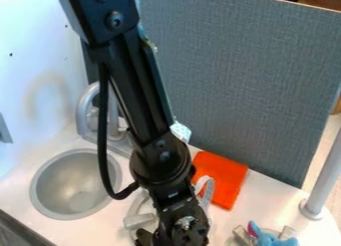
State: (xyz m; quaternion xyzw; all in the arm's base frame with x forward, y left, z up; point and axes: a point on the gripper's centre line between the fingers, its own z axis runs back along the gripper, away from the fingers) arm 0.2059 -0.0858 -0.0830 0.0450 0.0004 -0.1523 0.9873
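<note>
Probably light, soft and limp, the orange cloth (222, 179) lies on the bench (261, 196), well to the right of the metal sink (72, 185) — a pinch at an edge would suit it better than a flat press. The gripper (174, 236) hangs lower right of the sink; one cannot tell how wide it stands or whether it holds anything.
</note>
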